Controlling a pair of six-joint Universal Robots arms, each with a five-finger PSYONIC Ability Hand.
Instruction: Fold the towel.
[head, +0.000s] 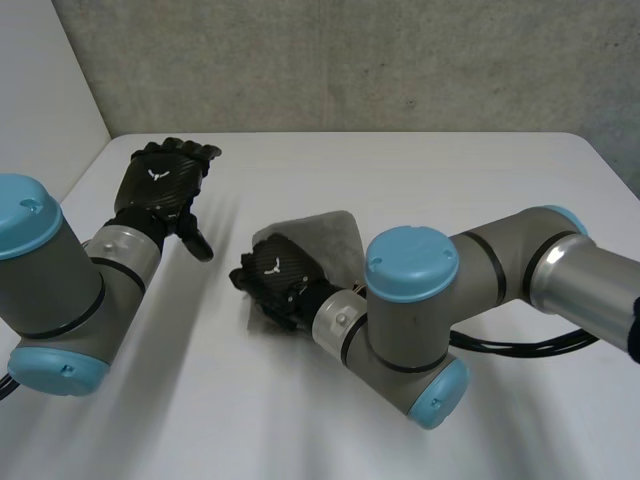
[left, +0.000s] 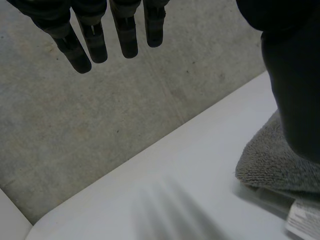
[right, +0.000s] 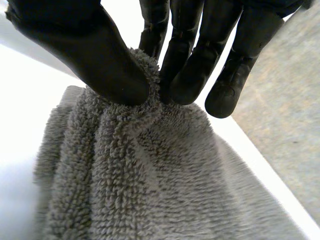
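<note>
1. Overhead, a white tabletop (head: 480, 180) runs back to a rough grey concrete wall (head: 350, 60). A plain white panel (head: 40, 90) closes the room on the robot's left.
2. A grey towel (head: 335, 235) lies bunched near the middle of the tabletop, its far corner pointing towards the wall.
3. The right hand (head: 280, 275) sits on the towel's near left part, and its arm reaches in across the tabletop from the robot's right.
4. The right wrist view shows the grasp closely: the thumb (right: 100, 60) and the fingers (right: 190, 70) press a raised ridge of the looped pile between them, so this hand is pinching the towel. The rest of the cloth spreads out below the palm in soft ribs.
5. The left hand (head: 160, 185) is off to the towel's left, well apart from it, near the tabletop's left edge.
6. Its own wrist view shows the fingers (left: 95, 40) straight and spread against the concrete wall, released and holding nothing.
7. That same view catches the towel's rounded edge resting on the tabletop, with a white label (left: 304, 222) just beside it.
</note>
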